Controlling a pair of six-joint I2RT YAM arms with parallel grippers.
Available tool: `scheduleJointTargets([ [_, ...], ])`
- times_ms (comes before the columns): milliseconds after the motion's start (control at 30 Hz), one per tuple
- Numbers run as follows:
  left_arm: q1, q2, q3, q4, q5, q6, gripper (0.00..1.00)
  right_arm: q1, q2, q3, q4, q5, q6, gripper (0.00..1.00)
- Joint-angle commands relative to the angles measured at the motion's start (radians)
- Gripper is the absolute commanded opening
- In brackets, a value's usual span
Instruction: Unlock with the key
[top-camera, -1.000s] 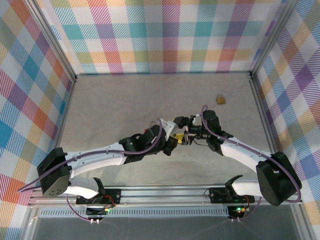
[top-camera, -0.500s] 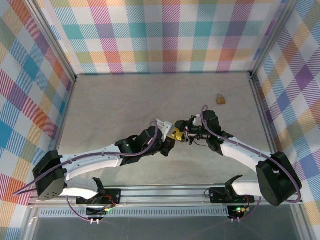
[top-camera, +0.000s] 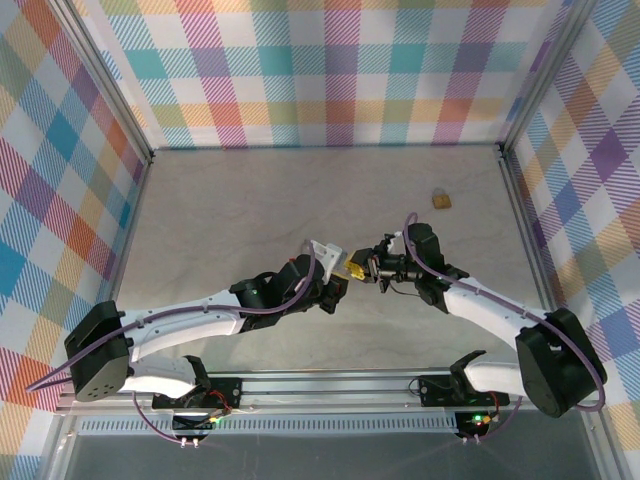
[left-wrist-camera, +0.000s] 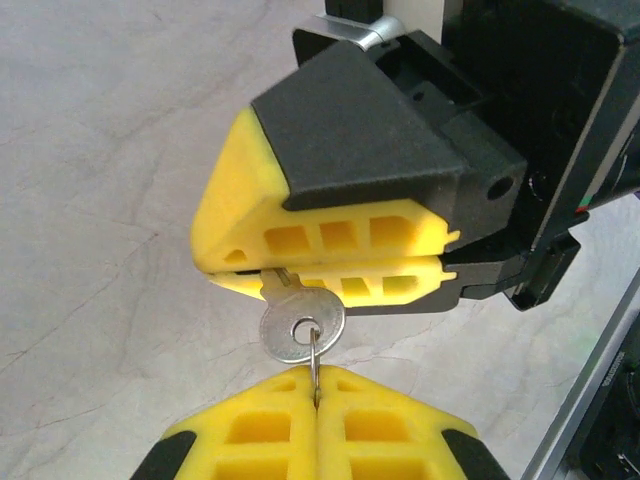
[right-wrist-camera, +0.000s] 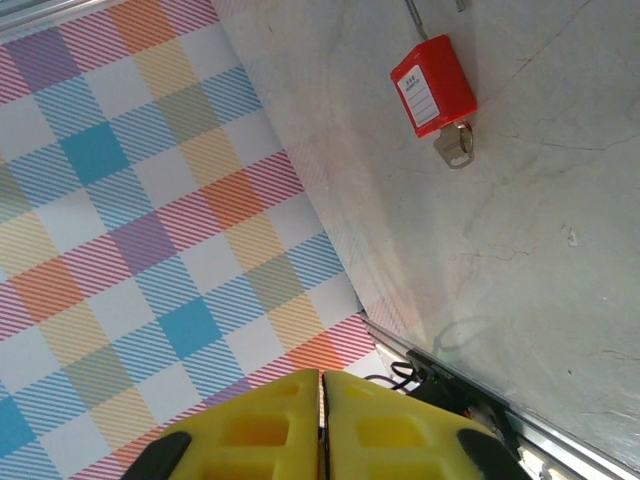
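Note:
In the left wrist view a silver key (left-wrist-camera: 303, 325) hangs between the two grippers. My left gripper (left-wrist-camera: 316, 372) is shut on the thin key ring (left-wrist-camera: 315, 352) that passes through the hole in the key's head. My right gripper (left-wrist-camera: 225, 265) comes in from the right and is shut on the key's blade, which is hidden between its yellow fingers. From above, the left gripper (top-camera: 342, 272) and right gripper (top-camera: 363, 267) meet tip to tip over the table's middle. A red padlock (right-wrist-camera: 432, 85) with a white label lies on the table, a second key (right-wrist-camera: 455, 145) at its lower end.
A small brass-coloured padlock (top-camera: 441, 200) lies at the far right of the table. Plaid walls (top-camera: 330, 70) enclose three sides. An aluminium rail (top-camera: 330, 385) with cables runs along the near edge. The grey table (top-camera: 230, 210) lies bare to the left and behind the arms.
My right gripper has gone from open to shut on the key's blade. The left gripper, still shut on the ring, has shifted a little to the left and away.

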Motion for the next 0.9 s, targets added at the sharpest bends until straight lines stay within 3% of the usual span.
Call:
scheduleJointTargets([
  [0, -0.006, -0.025, -0.018, -0.006, -0.022, -0.017, 0.00, -0.008, -0.029, -0.007, -0.022, 0.010, -0.033, 0.07],
  [367, 0.011, -0.035, -0.032, -0.028, -0.068, -0.073, 0.02, -0.008, -0.079, -0.003, -0.094, 0.046, -0.081, 0.00],
  [467, 0.039, -0.070, -0.035, -0.027, -0.059, -0.188, 0.55, -0.008, -0.104, 0.002, -0.094, 0.072, -0.115, 0.00],
  [533, 0.051, -0.106, -0.034, -0.014, -0.049, -0.284, 0.76, -0.009, -0.132, 0.015, -0.101, 0.106, -0.160, 0.00],
  [667, 0.064, -0.152, -0.021, 0.060, 0.010, -0.479, 0.85, -0.020, -0.181, 0.093, -0.142, 0.162, -0.289, 0.00],
  [867, 0.084, -0.147, 0.026, 0.149, 0.044, -0.616, 0.86, -0.025, -0.160, 0.221, -0.143, 0.175, -0.381, 0.00],
])
